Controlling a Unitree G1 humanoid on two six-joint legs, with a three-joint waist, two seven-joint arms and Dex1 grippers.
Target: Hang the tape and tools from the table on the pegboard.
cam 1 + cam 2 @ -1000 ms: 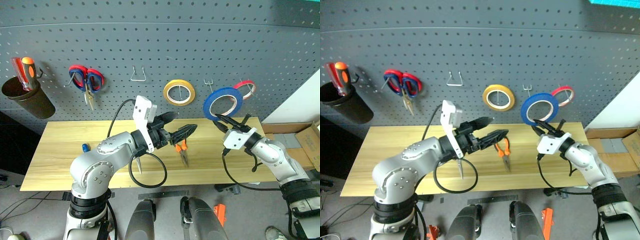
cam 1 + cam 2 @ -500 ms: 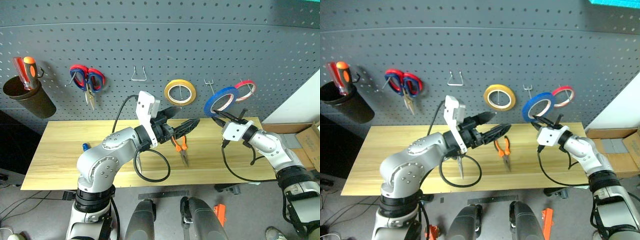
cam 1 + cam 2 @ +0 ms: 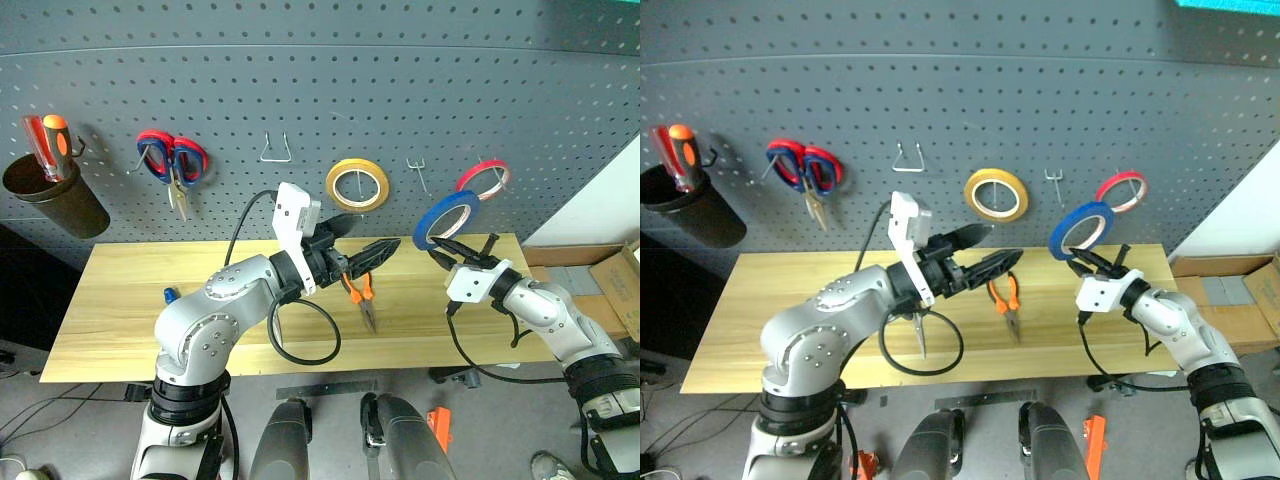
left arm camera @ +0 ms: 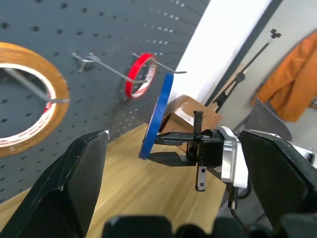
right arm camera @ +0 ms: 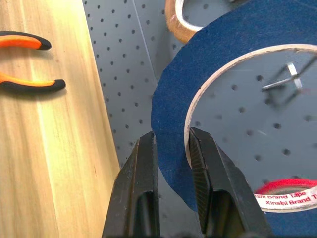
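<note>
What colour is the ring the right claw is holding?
Blue tape, with a pale inner rim; clearest in the right wrist view.

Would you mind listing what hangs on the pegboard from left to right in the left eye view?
Dark cup holding red and orange screwdrivers → red-and-blue-handled scissors → empty wire hook → yellow tape roll → bare metal hook → red tape roll.
</note>
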